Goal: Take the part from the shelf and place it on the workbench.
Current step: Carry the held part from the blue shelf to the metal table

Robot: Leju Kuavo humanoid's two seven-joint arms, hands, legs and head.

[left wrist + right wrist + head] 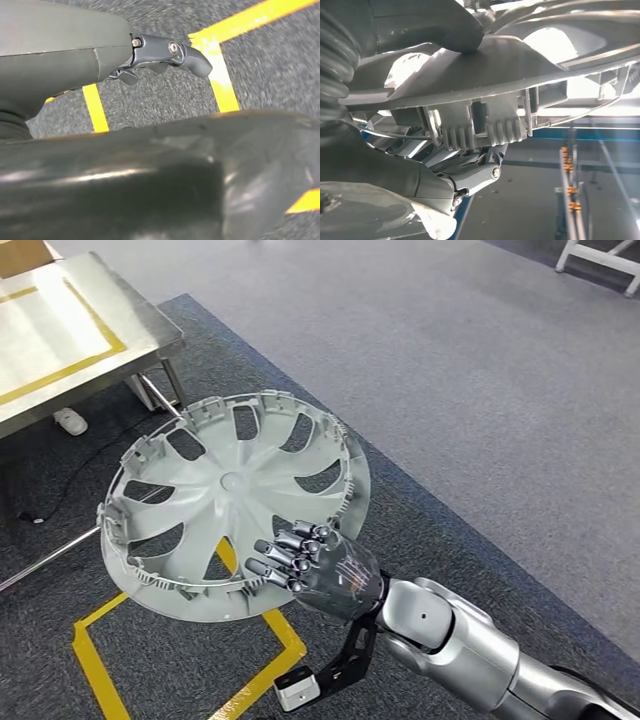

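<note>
One grey plastic wheel cover (226, 495) is held in the air by the right hand (321, 565), which grips its near right rim: the dark fingers (283, 552) lie over the cover's ribbed inner face, and in the right wrist view the rim clips (486, 125) sit clamped between the thumb above and a finger (474, 180) below. The cover is tilted, inner side up, above dark carpet and a yellow tape square (189, 660) on the floor. It is well apart from the steel desk (106, 350), which stands at the far left with yellow lines on its top. The silver right arm (453, 635) reaches in from the near right. In the left wrist view the left hand (166, 52) hangs above the carpet and yellow tape (222, 75), its fingers (192, 57) loosely curled with nothing in them; how far closed they are cannot be told.
</note>
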